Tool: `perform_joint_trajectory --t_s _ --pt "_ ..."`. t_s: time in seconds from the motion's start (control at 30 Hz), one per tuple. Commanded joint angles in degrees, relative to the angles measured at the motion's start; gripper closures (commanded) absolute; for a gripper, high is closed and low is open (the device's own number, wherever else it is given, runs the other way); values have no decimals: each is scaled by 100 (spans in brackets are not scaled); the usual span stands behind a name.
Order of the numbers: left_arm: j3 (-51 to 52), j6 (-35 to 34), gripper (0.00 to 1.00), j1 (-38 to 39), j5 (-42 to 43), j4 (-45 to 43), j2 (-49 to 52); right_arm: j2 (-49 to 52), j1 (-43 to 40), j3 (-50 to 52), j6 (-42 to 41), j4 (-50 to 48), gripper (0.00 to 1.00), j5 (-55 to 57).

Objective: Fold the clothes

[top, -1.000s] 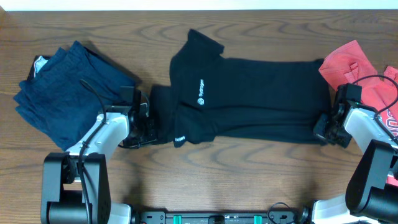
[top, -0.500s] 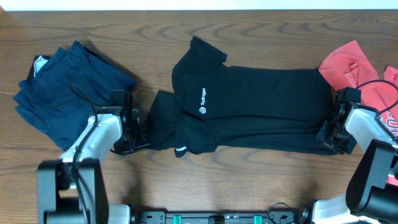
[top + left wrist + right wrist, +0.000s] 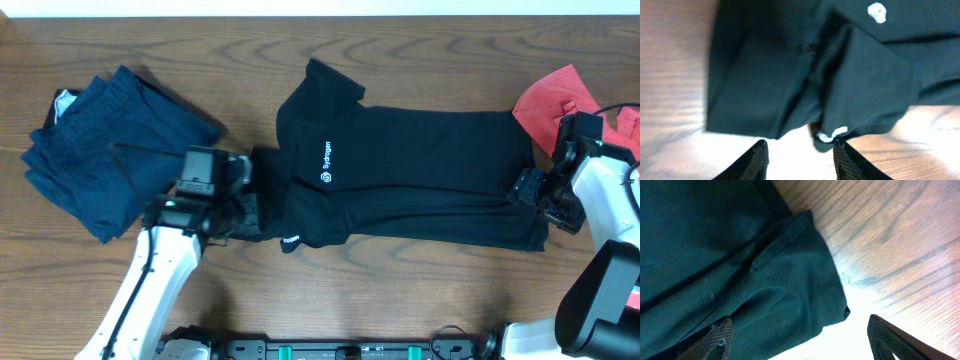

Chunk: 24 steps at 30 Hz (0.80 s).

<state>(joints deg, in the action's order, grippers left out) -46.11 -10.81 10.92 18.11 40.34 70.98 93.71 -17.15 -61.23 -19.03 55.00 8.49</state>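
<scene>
The black T-shirt (image 3: 420,170) lies across the table's middle, folded into a long band, with its white chest logo (image 3: 325,178) facing up. My left gripper (image 3: 248,212) hovers over the shirt's left end. In the left wrist view this gripper (image 3: 800,160) is open and holds nothing, just below the shirt's edge (image 3: 770,100) and a white label (image 3: 832,134). My right gripper (image 3: 530,190) is at the shirt's right end. It (image 3: 800,342) stands wide open, with the shirt's corner (image 3: 790,290) lying loose between the fingers.
A crumpled navy garment (image 3: 110,150) lies at the left, close behind my left arm. A red garment (image 3: 560,105) sits at the right, beside my right arm. Bare wooden table (image 3: 400,290) runs along the front edge.
Both grippers have opened and let go of the black shirt. My left arm has lifted and swung right over the shirt's left end. The right gripper has drawn back slightly.
</scene>
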Motion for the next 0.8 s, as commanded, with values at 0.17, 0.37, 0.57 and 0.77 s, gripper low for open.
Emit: perform_joint_trajectory --t_s 0.17,0.37,0.57,0.77 --pt "-24 -350 56 717 415 -881 1169 -61 -13 -59 44 116 19 -212" --pt "-28 -496 89 811 881 -1504 1998 -61 -13 -59 42 138 23 -210" --pt "-490 -494 94 566 1497 -1543 1600 -61 -15 -59 42 136 25 -208" --pt "-772 -496 94 227 1366 -1775 1241 -61 -13 -59 42 131 25 -210"
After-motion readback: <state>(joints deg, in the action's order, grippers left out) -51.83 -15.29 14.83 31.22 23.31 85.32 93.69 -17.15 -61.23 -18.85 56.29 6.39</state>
